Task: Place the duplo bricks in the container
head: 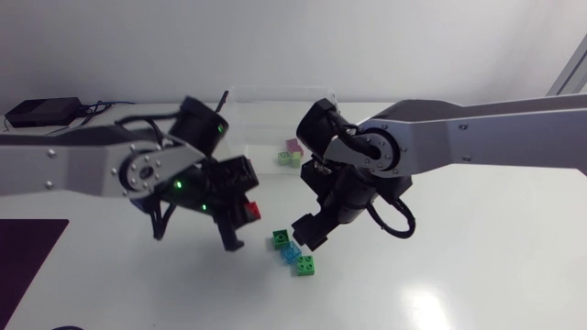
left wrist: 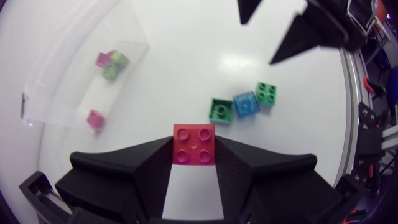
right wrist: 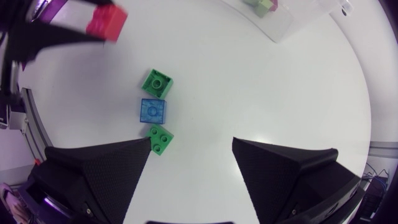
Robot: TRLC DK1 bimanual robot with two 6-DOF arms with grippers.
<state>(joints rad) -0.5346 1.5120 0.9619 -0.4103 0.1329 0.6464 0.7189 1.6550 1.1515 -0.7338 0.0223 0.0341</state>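
A red duplo brick (left wrist: 194, 144) sits pinched between my left gripper's (left wrist: 194, 158) two black fingers, held just above the table; the head view shows the same red brick (head: 252, 211) in the left gripper (head: 240, 223). Three loose bricks lie in a short row on the table: green (head: 281, 240), blue (head: 291, 254), green (head: 305, 266). My right gripper (right wrist: 191, 155) hovers open over them, the nearest green brick (right wrist: 161, 139) beside one finger, with the blue (right wrist: 153, 111) and the other green (right wrist: 157, 82) farther ahead. The clear container (head: 266, 105) at the back holds pink (head: 293, 145) and green (head: 289, 158) bricks.
In the left wrist view the container (left wrist: 68, 93) lies ahead and to one side, with another pink brick (left wrist: 94, 119) inside it. A black box with cables (head: 41, 112) sits at the far left. A dark mat (head: 27, 252) covers the front left corner.
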